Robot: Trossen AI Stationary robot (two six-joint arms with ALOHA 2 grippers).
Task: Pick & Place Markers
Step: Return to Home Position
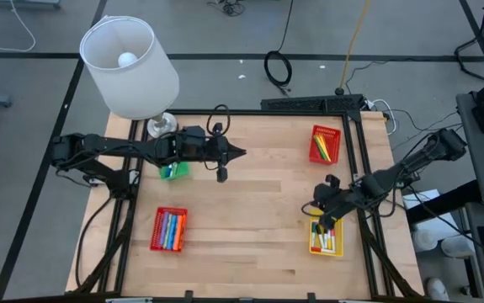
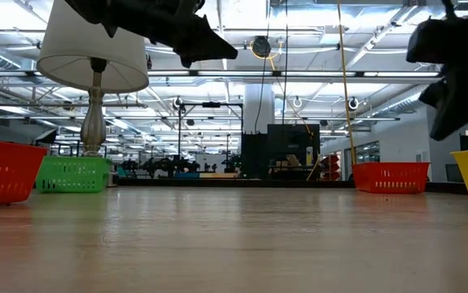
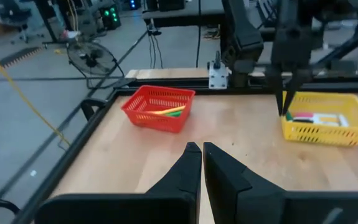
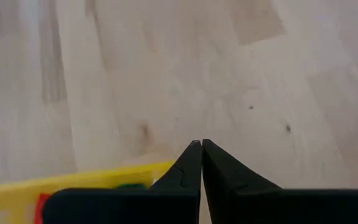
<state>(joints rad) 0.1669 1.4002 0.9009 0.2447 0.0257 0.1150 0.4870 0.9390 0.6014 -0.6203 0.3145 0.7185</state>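
Right gripper (image 4: 201, 144) clenched, empty, above yellow basket (image 1: 341, 242) edge | markers (image 1: 326, 241) inside basket | left gripper (image 3: 202, 148) clenched, well apart from basket

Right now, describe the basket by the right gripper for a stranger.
Find the white lamp, then cross the table to the opposite corner. There, below the right gripper, sits a yellow basket holding markers; its neighbours are red baskets and, under the left arm, a green basket.

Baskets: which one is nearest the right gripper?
The yellow basket: the right gripper hangs at its edge. Both red baskets and the green basket beneath the left arm sit farther off.
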